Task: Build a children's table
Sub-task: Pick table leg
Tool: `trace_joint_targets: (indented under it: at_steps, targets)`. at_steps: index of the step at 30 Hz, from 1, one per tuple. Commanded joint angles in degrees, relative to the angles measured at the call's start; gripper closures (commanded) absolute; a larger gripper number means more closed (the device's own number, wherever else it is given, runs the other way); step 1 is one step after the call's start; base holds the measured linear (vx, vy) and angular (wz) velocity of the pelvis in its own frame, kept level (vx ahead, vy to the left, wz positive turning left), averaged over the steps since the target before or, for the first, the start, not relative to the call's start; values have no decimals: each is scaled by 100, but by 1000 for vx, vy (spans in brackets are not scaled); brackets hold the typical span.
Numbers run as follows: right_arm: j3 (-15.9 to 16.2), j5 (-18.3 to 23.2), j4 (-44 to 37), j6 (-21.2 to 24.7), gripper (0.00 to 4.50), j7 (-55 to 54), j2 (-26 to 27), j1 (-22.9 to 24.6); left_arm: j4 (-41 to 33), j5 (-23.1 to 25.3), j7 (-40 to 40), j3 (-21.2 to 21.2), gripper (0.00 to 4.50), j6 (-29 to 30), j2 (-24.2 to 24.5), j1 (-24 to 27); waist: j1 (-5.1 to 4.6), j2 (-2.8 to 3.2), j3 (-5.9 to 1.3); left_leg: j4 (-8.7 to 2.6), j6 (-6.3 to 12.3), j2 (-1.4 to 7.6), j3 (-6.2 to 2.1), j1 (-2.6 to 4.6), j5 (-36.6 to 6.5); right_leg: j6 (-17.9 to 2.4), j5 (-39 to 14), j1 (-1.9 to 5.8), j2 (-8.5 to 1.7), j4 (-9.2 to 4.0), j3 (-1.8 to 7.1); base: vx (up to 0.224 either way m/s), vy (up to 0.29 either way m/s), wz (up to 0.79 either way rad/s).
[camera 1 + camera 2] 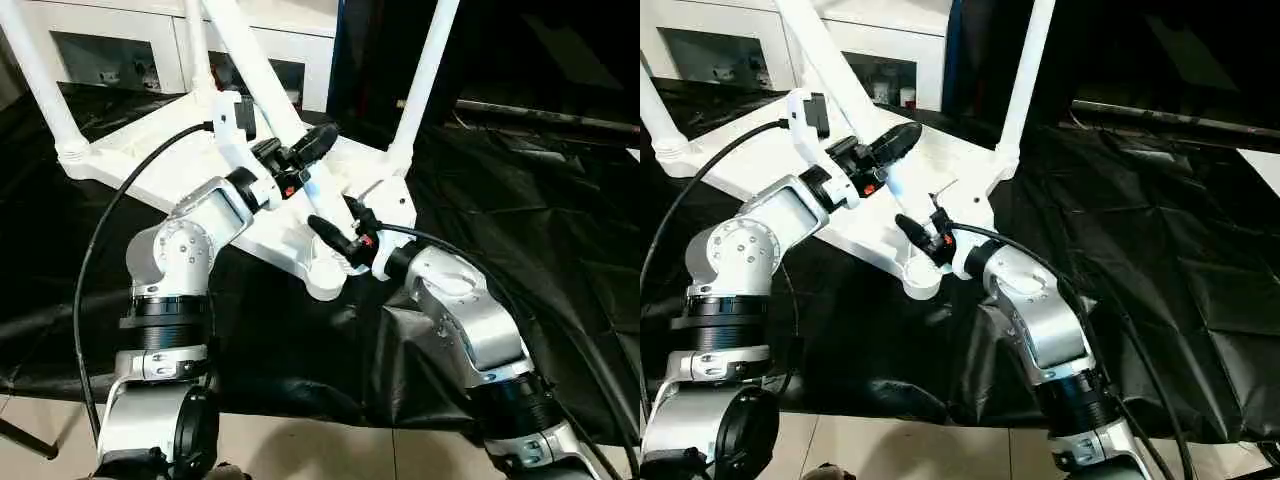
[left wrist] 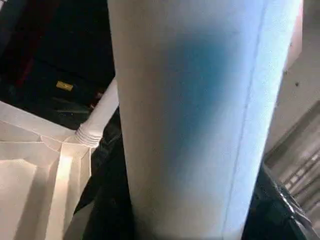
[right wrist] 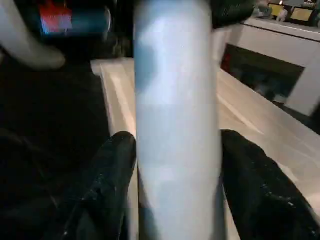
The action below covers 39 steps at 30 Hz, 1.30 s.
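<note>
The white tabletop (image 1: 150, 165) lies upside down on the black cloth, ribbed side up. Three white legs stand in its corner sockets: far left (image 1: 40, 80), back (image 1: 195, 40) and far right (image 1: 425, 70). A fourth leg (image 1: 255, 60) leans over the near corner socket (image 1: 325, 280). My left gripper (image 1: 308, 148) is shut on this leaning leg partway up. Lower down, just above the socket, my right gripper (image 1: 340, 228) is shut on it too. In the right wrist view the leg (image 3: 175, 125) sits between both black fingers (image 3: 107, 185). The same leg (image 2: 195, 120) shows close up in the left wrist view.
Behind the table stands a white cabinet with glass doors (image 1: 100, 50). Black cloth (image 1: 540, 230) drapes the big table, whose front edge is close to my body, with tiled floor (image 1: 300, 440) below. A black cable (image 1: 100, 250) loops off my left arm. A dark bar (image 1: 540, 115) lies back right.
</note>
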Motion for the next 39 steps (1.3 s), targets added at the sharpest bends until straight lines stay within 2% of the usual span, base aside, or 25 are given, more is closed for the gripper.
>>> trace_joint_targets:
  at_steps: [1,3,5,6,7,9,10,11,15,16,18,21,22,25,31,32,33,35,36,38,39]
  targets:
    - [-424,567,-266,483,153,320,-103,-166,-6,87,-567,-321,264,-13,275,-224,-1,35,-403,-371,-64,38,21,137,-1013,-914,-298,288,-219,-418,181,0,0,0]
    - [-569,1011,-424,961,147,692,-244,-189,-64,17,-954,-444,264,82,439,-223,3,65,-403,-375,-36,51,16,153,-1017,-949,-228,282,-215,-405,181,0,0,0]
    - [-580,1343,-575,1255,147,1158,-490,-177,-136,-65,-1301,-559,264,152,589,-231,21,62,-405,-370,-45,55,23,158,-955,-1011,-98,287,-219,-393,178,0,0,0]
    - [-580,1343,-575,1255,147,1158,-490,-177,-136,-65,-1301,-559,265,152,589,-231,37,58,-405,-367,-40,52,27,146,-906,-1036,-51,301,-227,-384,181,0,0,0]
    - [-577,1660,-684,1661,147,1519,-734,-160,-312,-189,-1786,-740,265,258,788,-201,27,54,-397,-371,-42,47,31,139,-913,-1054,-69,300,-224,-390,181,0,0,0]
    - [-542,1872,-747,1941,147,1769,-907,-138,-522,-231,-2301,-982,265,261,1003,-126,49,47,-404,-373,-56,52,27,144,-887,-1077,-209,315,-246,-393,178,0,0,0]
    - [-521,1925,-763,2024,147,1837,-954,-129,-570,-238,-2407,-1033,265,252,1046,-108,44,51,-405,-372,-72,61,33,141,-893,-1104,-208,306,-249,-387,181,0,0,0]
    - [-469,1937,-786,2102,147,1905,-1020,-117,-604,-284,-2510,-1054,265,254,1073,-109,35,26,-400,-369,-90,57,39,132,-889,-1126,-221,305,-248,-394,177,0,0,0]
    - [-357,1938,-810,2333,147,1949,-1135,-90,-705,-472,-2837,-1089,265,357,1148,-114,42,35,-391,-374,-175,57,39,138,-979,-1113,-490,288,-259,-407,179,0,0,0]
    - [-253,1899,-786,2376,147,1929,-1160,-62,-819,-589,-3009,-1103,265,413,1180,-77,40,6,-393,-372,-177,57,43,137,-984,-1098,-523,288,-260,-411,179,0,0,0]
    - [-215,1889,-763,2403,173,1894,-1159,-58,-845,-645,-3045,-1087,265,436,1175,-70,38,25,-384,-382,-210,59,37,137,-1020,-1073,-626,280,-262,-414,179,0,0,0]
    - [-175,1861,-694,2447,183,1809,-1147,-65,-860,-700,-3131,-1082,265,460,1189,-58,37,25,-392,-380,-237,62,35,141,-1045,-1031,-669,271,-261,-417,181,0,0,0]
    - [-176,1848,-688,2445,206,1792,-1140,-60,-855,-674,-3142,-1093,266,448,1198,-46,38,33,-394,-380,-241,63,35,141,-1032,-1031,-646,274,-262,-414,183,0,0,0]
    - [-176,1784,-688,2425,234,1721,-1127,-44,-758,-583,-3103,-1099,266,390,1204,-31,49,40,-397,-380,-246,62,34,141,-987,-1036,-542,271,-256,-403,180,0,0,0]
    - [-203,1732,-672,2357,248,1473,-1041,-28,-671,-511,-2966,-1057,266,344,1165,-21,49,31,-401,-377,-261,54,34,137,-984,-1021,-536,280,-254,-403,179,0,0,0]
    - [-204,1719,-669,2351,250,1433,-1029,-28,-662,-495,-2939,-1055,231,334,1159,-20,49,36,-397,-381,-268,55,34,135,-983,-1021,-545,275,-258,-407,180,0,0,0]
    - [-231,1616,-645,2299,251,1129,-894,-27,-482,-284,-2407,-985,196,266,1020,-76,40,47,-402,-380,-298,66,31,129,-972,-1027,-479,277,-258,-395,183,0,0,0]
    - [-242,1571,-635,2273,251,1007,-832,-28,-382,-203,-2126,-928,196,252,934,-116,45,41,-401,-375,-323,53,28,141,-997,-1011,-511,270,-257,-410,179,0,0,0]
    - [-255,1521,-625,2232,253,867,-746,-29,-363,-92,-1863,-916,191,185,836,-102,45,56,-405,-378,-328,60,29,147,-1006,-1012,-525,271,-262,-409,183,0,0,0]
    - [-308,1404,-587,2130,255,539,-554,-38,-405,136,-1258,-899,175,74,592,-31,53,40,-411,-381,-347,62,23,131,-967,-959,-452,285,-259,-406,184,0,0,0]
    - [-328,1358,-564,2076,256,424,-490,-46,-419,167,-1023,-863,153,110,485,6,56,51,-415,-376,-342,56,21,136,-967,-959,-421,286,-266,-406,181,0,0,0]
